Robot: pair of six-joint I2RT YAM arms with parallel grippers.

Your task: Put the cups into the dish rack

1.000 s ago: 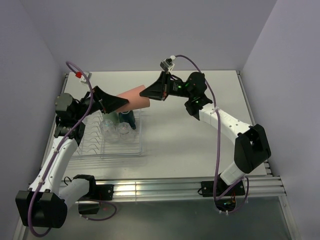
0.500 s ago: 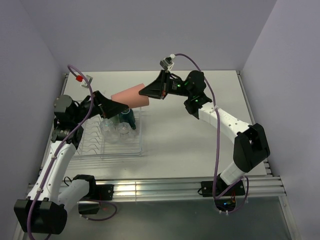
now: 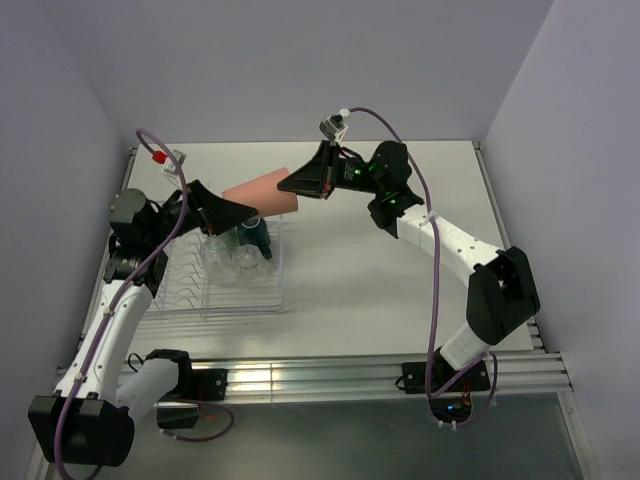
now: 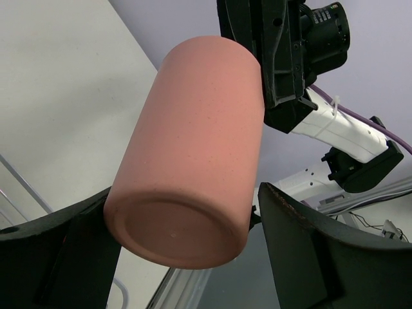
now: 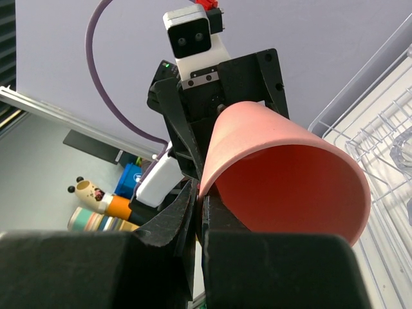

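The salmon-pink tumbler (image 3: 262, 194) hangs on its side in the air over the back of the dish rack (image 3: 215, 302). My right gripper (image 3: 288, 186) is shut on its rim, one finger inside and one outside, as the right wrist view (image 5: 201, 193) shows. My left gripper (image 3: 243, 212) is open, with its fingers on either side of the tumbler's base (image 4: 187, 225); a gap shows at the right finger (image 4: 296, 225). The dark teal mug (image 3: 256, 238) and clear glasses (image 3: 243, 262) stand in the rack.
The rack sits at the table's left side, under the left gripper. Its wire rim and prongs show in the right wrist view (image 5: 386, 122). The right arm's wrist (image 4: 283, 58) fills the top of the left wrist view. The table's back wall is close behind.
The pink tumbler moved a little left in my right gripper, and its base now lies between my left gripper's open fingers. Little has moved in the last half second.
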